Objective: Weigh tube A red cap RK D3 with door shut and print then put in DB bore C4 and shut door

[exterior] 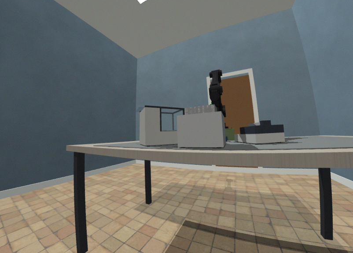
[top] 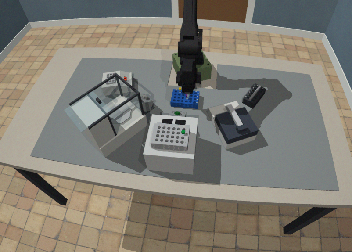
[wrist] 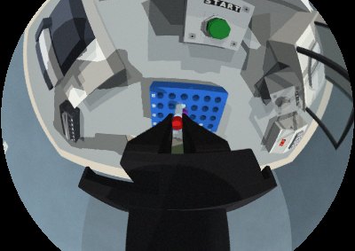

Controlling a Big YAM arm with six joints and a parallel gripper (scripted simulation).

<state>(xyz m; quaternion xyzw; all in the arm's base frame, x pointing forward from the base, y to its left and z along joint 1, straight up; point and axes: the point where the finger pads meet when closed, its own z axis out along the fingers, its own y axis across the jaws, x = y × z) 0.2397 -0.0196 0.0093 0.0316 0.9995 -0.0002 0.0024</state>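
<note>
Tube A is in your grip! The gripper is closed on it right at the red cap, and in the wrist view the clear body runs forward from between the fingertips. You're directly over the blue rack, and whether the tube's lower end is clear of its well, you can't tell from here. Just beside the tube, to the gripper's right, there's a purple cap in close company.

Straight ahead of your gripper comes the green START button, and behind that stands the white mixer, a green-capped tube up in its block. Ahead and to the gripper's right, the balance: its top glass door is slid back, overhanging the rear, so you have it open. Off to the right sits the dry block, its display lit red. Over to your gripper's left, the dark-lidded spectrophotometer and the black magnet block stand apart on the table.
</note>
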